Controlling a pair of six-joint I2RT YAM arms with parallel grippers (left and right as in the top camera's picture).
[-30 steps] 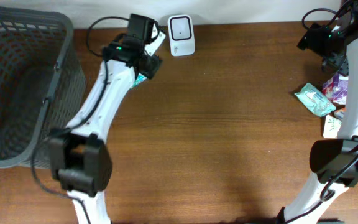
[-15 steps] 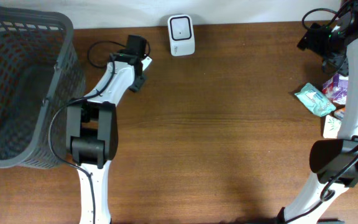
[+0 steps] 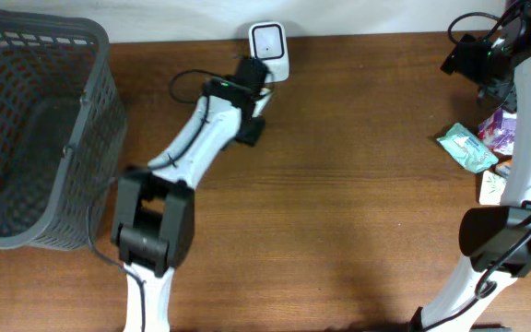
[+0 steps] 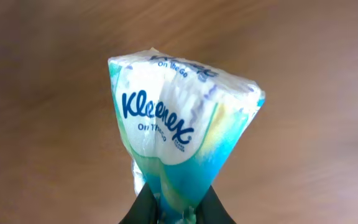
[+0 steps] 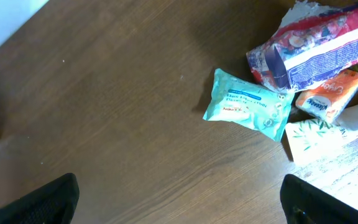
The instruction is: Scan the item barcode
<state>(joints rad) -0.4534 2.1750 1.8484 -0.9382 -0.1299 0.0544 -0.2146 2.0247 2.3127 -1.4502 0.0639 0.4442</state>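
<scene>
Crinkly plastic film, white running into teal and blue with a streak of yellow, wraps the tissue pack [image 4: 179, 130] that my left hand [image 4: 178, 208] pinches by its lower end. The two dark fingers are clamped together on the gathered film. Above them the pack fans out wide and soft, its printed face turned to my wrist camera and the blurred brown wood behind it. My left arm reaches out long across the surface [image 3: 358, 184], and the hand sits just beside the scanner [image 3: 269, 41], a small white rounded box with a dark window at the far edge. A grey mesh basket [image 3: 90, 111] stands well apart on my left.

My right hand [image 5: 179, 205] hangs with its fingers spread wide apart, holding nothing, at the far right above the wood. Near it lies a loose pile: a flat teal packet [image 5: 248, 104], a glossy red and purple bag [image 5: 316, 50], a small orange pack [image 5: 328, 96] and a white box with green leaves [image 5: 316, 134].
</scene>
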